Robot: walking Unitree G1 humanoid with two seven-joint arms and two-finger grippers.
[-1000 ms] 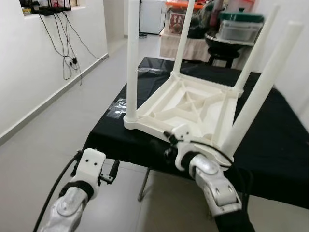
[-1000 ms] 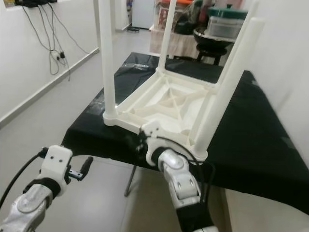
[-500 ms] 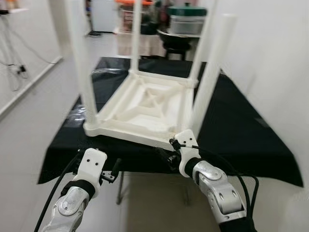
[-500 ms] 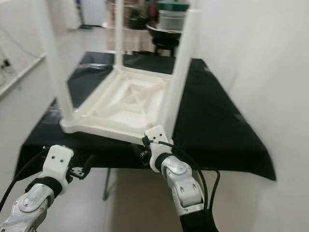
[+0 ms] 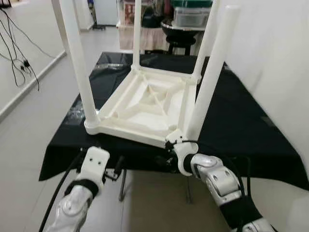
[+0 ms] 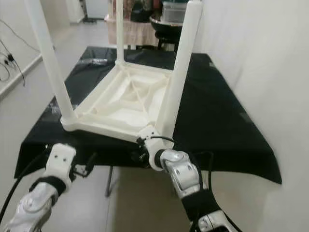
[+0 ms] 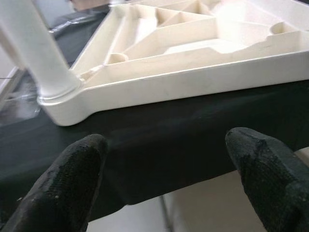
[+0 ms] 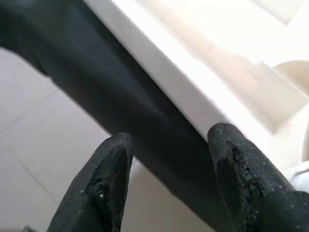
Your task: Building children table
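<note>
A white plastic children's table (image 5: pixel 145 108) lies upside down on a black-clothed table (image 5: pixel 241 130), with its legs pointing up. The near-left leg (image 5: pixel 79 63) and the near-right leg (image 5: pixel 212 72) stand at the front corners. My left gripper (image 5: pixel 117 167) hovers open just below and in front of the cloth's front edge, facing the near-left corner (image 7: pixel 63 101). My right gripper (image 5: pixel 161 162) is open at the cloth edge, under the near-right corner. Its right finger is in front of the white rim (image 8: pixel 203 96) without touching it.
A white wall runs close along the right side. Cables (image 5: pixel 19 58) hang on the left wall above open grey floor. Behind the black table stand a low shelf and a lidded container (image 5: pixel 193 14). The black table's legs (image 5: pixel 123 183) are under the front edge.
The camera has swung and steadied, so the whole scene shifted. Both grippers stay at the front edge of the cloth, the right one slightly closer under the near-right corner.
</note>
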